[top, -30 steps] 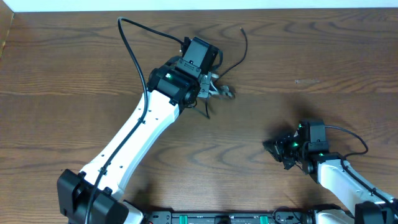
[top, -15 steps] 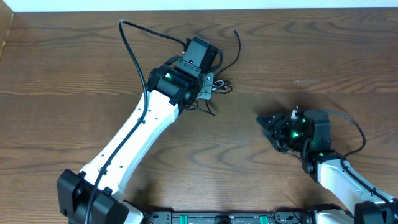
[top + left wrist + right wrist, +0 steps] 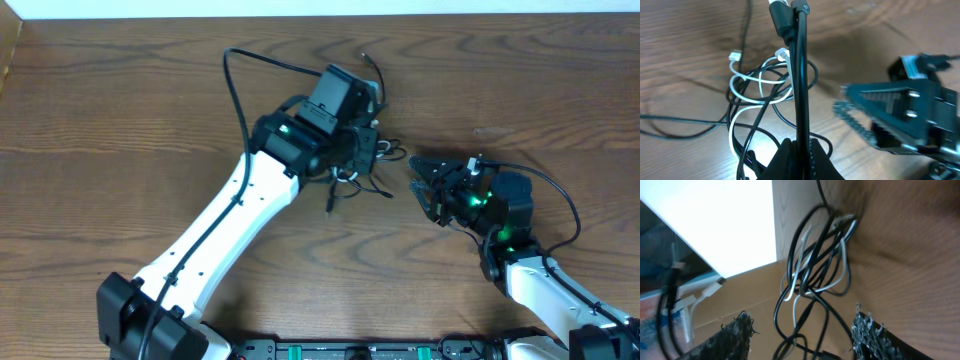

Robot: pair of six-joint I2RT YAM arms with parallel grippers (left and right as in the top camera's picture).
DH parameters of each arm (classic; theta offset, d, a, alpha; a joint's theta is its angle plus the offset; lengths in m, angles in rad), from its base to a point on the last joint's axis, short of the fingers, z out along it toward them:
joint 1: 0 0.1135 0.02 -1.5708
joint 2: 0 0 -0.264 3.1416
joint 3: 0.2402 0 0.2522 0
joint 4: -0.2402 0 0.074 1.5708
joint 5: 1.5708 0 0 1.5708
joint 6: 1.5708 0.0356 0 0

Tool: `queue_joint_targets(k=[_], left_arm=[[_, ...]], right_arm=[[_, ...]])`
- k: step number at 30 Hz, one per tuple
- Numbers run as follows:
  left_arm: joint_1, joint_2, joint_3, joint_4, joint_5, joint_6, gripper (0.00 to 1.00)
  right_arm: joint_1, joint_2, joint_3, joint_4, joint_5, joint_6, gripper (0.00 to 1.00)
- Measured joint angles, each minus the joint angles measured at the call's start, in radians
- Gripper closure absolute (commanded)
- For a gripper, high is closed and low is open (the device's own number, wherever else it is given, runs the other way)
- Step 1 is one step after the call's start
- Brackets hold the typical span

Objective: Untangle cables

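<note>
Loosely looped cables (image 3: pixel 801 85) (black, white) hanging from left gripper above woodgrain table (image 3: pixel 120 100).

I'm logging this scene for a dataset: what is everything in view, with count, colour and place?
table: one, brown wood, under everything
black cables: count unclear, black, tangled between the grippers
white cable: apparently one, white, looped through that tangle
left arm: one, white, from bottom left
right arm: one, white, bottom right
arm wires: two, black, one on each arm
left gripper: one, black, shut on a black strand
right gripper: one, black, open, facing the tangle
</note>
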Motion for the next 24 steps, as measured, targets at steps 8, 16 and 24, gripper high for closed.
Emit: queue_joint_targets(k=[8, 16, 24], left_arm=[[-0.100, 0.000, 0.000, 0.029, 0.014, -0.002, 0.92], [-0.173, 0.000, 0.000, 0.039, 0.015, -0.002, 0.93], [-0.193, 0.000, 0.000, 0.040, 0.014, -0.002, 0.92]], right_arm=[[0.004, 0.000, 0.000, -0.077, 0.034, 0.024, 0.37], [0.004, 0.000, 0.000, -0.092, 0.057, 0.024, 0.36], [0.004, 0.000, 0.000, -0.204, 0.085, -0.017, 0.87]])
